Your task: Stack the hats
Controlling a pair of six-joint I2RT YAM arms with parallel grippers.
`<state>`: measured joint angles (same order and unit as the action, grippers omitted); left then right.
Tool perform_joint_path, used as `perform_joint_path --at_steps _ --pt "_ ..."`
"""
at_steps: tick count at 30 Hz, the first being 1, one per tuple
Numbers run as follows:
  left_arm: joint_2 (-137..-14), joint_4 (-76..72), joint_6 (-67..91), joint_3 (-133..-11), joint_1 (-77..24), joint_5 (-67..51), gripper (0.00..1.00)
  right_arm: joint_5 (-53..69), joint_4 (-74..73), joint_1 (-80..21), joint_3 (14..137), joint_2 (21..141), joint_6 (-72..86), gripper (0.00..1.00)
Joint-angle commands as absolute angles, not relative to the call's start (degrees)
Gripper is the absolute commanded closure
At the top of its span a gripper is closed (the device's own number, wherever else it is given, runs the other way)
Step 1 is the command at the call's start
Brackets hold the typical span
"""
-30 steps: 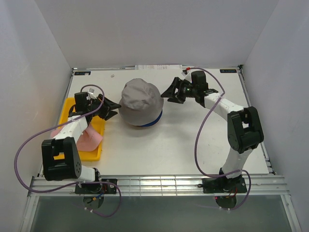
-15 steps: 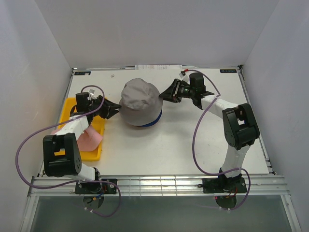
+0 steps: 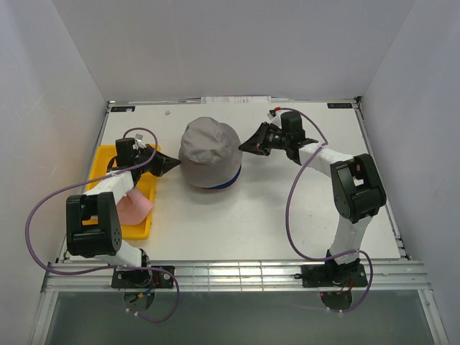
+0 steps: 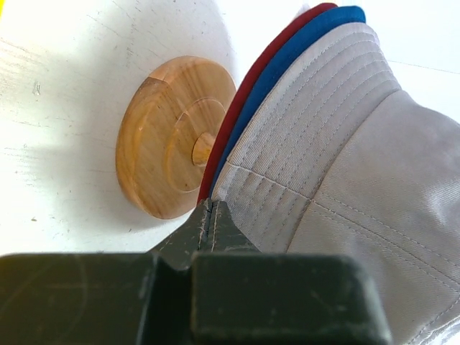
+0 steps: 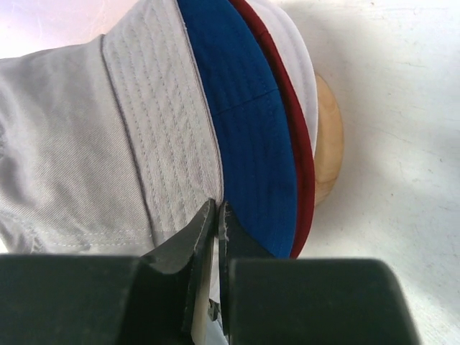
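The grey hat (image 3: 208, 147) tops the stack, with the blue hat (image 3: 230, 179) showing as a rim under it. In the left wrist view the grey hat (image 4: 345, 144), blue hat (image 4: 302, 50) and dark red hat (image 4: 248, 86) sit layered over the wooden stand (image 4: 165, 136). My left gripper (image 3: 175, 164) (image 4: 210, 205) is shut, pinching the grey brim's left edge. My right gripper (image 3: 242, 147) (image 5: 217, 205) is shut on the grey brim at the right, beside the blue hat (image 5: 251, 129) and red hat (image 5: 300, 151). The pink hat (image 3: 129, 208) lies apart.
The yellow tray (image 3: 97, 162) at the left edge holds the pink hat, under my left arm. White walls close in the table on three sides. The stand's wooden base (image 5: 329, 144) rests on the white table.
Both grippers moved inward to the grey hat's sides and went from open to shut on its brim. The hat stack stayed in place.
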<state>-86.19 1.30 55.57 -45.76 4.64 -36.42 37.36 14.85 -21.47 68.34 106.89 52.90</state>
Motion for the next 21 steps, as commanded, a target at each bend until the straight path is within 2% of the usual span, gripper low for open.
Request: perform_joint_path --at_steps 1,11,21 --pt "-86.7 1.8 54.6 -46.7 4.4 -35.6 1.00 33.5 7.2 -21.8 68.6 107.1 48.5 0.92" --pt "-87.6 4.2 52.7 -47.5 4.5 -34.2 1.00 30.6 -1.6 -21.8 70.4 110.2 42.8 0.92" --pt "-88.6 6.4 50.7 -49.7 4.5 -33.3 1.00 29.2 -3.7 -21.9 69.0 108.8 39.8 0.92"
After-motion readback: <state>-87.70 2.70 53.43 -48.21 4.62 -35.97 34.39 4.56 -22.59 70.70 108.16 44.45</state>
